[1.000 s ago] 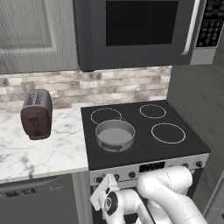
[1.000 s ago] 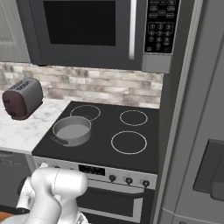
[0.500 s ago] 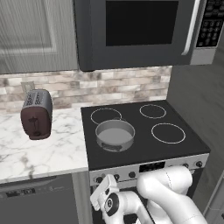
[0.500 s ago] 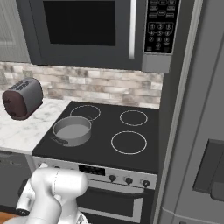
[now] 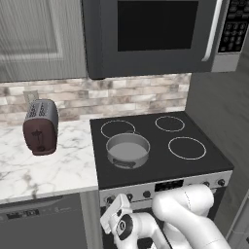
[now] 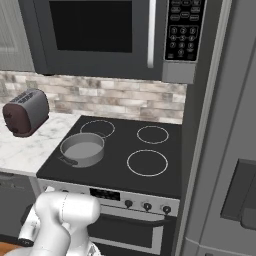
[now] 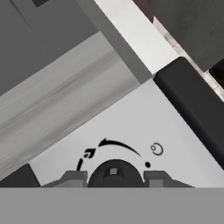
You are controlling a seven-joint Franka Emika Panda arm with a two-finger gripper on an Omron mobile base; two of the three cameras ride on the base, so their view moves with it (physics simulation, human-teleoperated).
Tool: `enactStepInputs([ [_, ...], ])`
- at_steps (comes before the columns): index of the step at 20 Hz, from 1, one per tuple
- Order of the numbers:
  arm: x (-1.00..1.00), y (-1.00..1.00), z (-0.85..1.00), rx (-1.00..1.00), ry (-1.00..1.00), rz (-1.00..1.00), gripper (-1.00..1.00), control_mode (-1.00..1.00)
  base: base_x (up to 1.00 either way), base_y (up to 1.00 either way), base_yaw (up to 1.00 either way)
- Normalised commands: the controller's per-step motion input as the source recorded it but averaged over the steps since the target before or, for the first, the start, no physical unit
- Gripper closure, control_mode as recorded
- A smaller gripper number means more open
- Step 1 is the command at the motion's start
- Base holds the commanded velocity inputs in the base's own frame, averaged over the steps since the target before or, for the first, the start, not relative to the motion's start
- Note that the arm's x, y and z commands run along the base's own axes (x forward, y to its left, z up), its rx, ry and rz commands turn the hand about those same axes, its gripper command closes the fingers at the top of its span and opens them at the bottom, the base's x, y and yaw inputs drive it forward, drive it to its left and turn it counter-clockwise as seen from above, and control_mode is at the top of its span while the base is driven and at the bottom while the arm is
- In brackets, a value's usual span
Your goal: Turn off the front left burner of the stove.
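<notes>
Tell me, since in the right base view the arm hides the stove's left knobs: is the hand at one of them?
Observer: Yes. In the hand view a dark knob sits between the fingertips. Whether the jaws pinch it, I cannot tell.
Operator: Any marking by it?
Observer: A curved black arrow is printed on the silver panel, arching around that knob.

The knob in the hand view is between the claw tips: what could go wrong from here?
1. The knob sits at the frame's bottom edge between the claw tips, so the grip may be shallow and slip.
2. The arc mark shows a turn direction; turning the wrong way could leave the burner under the pot on.
</notes>
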Motion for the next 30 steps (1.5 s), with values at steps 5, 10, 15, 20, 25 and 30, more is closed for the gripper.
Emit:
enactStepInputs([
  [5, 0.02, 0.0, 0.0, 0.05, 0.0, 0.0, 1.0, -1.0, 0.0, 0.0, 0.0],
  [10, 0.0, 0.0, 0.0, 0.07, 0.0, -0.02, 1.0, -1.0, 0.0, 0.0, 0.0],
  [15, 0.0, 0.0, 0.0, 0.16, -0.01, -0.08, 1.0, -1.0, 0.0, 0.0, 0.0],
  [20, 0.0, 0.0, 0.0, 0.25, -0.01, -0.11, 1.0, -1.0, 0.0, 0.0, 0.0],
  [25, 0.0, 0.0, 0.0, 0.31, -0.01, -0.11, 1.0, -1.0, 0.0, 0.0, 0.0],
  [30, 0.0, 0.0, 0.0, 0.37, -0.04, -0.1, 1.0, -1.0, 0.0, 0.0, 0.0],
])
